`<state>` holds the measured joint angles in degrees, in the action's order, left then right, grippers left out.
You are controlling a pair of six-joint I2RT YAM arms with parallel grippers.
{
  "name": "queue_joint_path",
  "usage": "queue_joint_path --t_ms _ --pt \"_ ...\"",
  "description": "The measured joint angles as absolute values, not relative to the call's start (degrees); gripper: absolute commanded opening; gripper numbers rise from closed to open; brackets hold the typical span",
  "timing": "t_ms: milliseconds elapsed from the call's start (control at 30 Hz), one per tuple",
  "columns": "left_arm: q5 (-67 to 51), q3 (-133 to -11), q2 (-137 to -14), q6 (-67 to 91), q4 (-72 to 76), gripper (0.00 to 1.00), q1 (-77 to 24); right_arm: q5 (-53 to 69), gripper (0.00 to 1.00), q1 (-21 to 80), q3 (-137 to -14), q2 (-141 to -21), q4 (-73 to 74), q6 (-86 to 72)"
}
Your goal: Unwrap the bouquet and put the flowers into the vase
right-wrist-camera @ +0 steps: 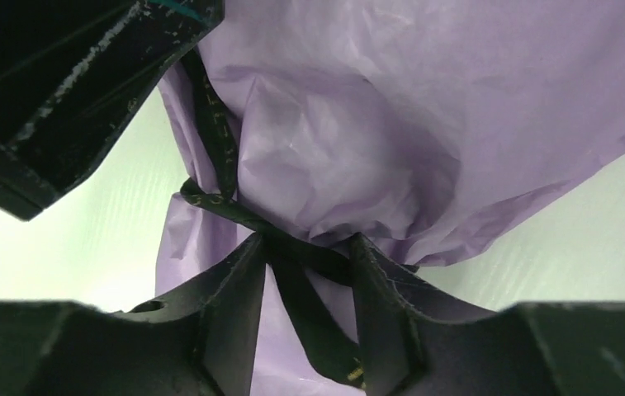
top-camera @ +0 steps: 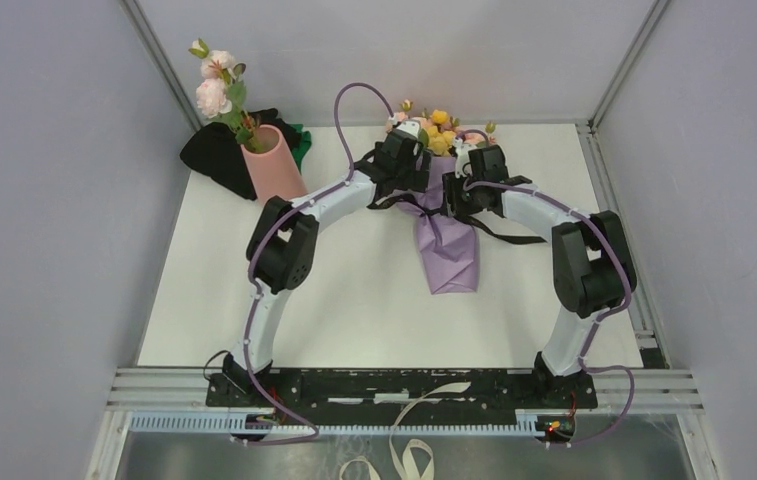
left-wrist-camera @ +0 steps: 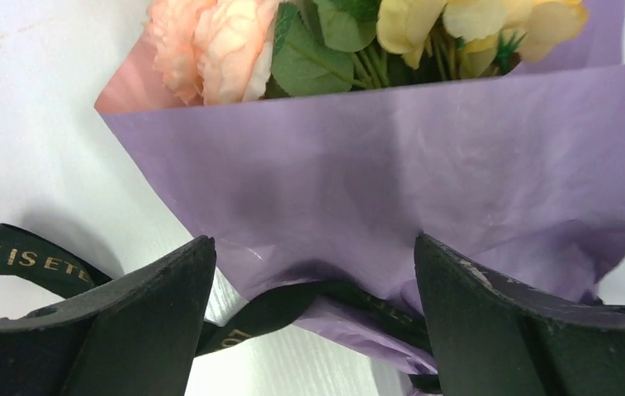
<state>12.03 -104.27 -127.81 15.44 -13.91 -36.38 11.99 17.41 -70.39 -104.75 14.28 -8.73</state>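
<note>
right gripper (right-wrist-camera: 307,247): jaws stand narrow, one on each side of the black ribbon (right-wrist-camera: 313,334) just under its knot; cannot tell if they actually pinch it
why there: judged, the tie has to come off before the paper can open, so this hand goes for the ribbon tail
left gripper (left-wrist-camera: 313,243): wide open and empty, fingers over the cone's left edge, above the waist, ribbon crossing just below them
why there: probably placed to steady the wrap while the other hand pulls
bouquet (top-camera: 446,235): on the table (top-camera: 354,300) between both hands, pointed end toward the arm bases, tied and wrapped
flowers (left-wrist-camera: 210,41): just beyond the left fingers, peach rose and yellow blooms poking from the cone mouth, all inside the paper
vase (top-camera: 276,170): well apart, far off the left hand's outer side, upright, holds a pale pink sprig (top-camera: 214,85), black cloth (top-camera: 216,155) against it
right wrist only: knot and ribbon between fingers; hidden under the grippers from above
left wrist only: pink lining
top view only: vase and the whole cone
stage: untying, unwrap not done
</note>
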Motion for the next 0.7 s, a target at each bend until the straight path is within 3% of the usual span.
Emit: queue_joint_path --t_ms 100,233,700 --pt "11.51 -104.33 -128.73 15.77 -14.24 0.95 -36.10 11.40 0.18 17.39 -70.39 -104.75 14.06 -8.62" --pt "11.03 -104.64 -130.13 16.21 -14.41 0.95 -36.07 10.87 0.03 17.37 -70.32 -104.75 13.96 -8.86" --pt "9.87 -110.30 -134.89 18.04 -16.47 0.95 -36.10 10.33 0.01 17.34 -67.02 -97.45 13.87 -8.82"
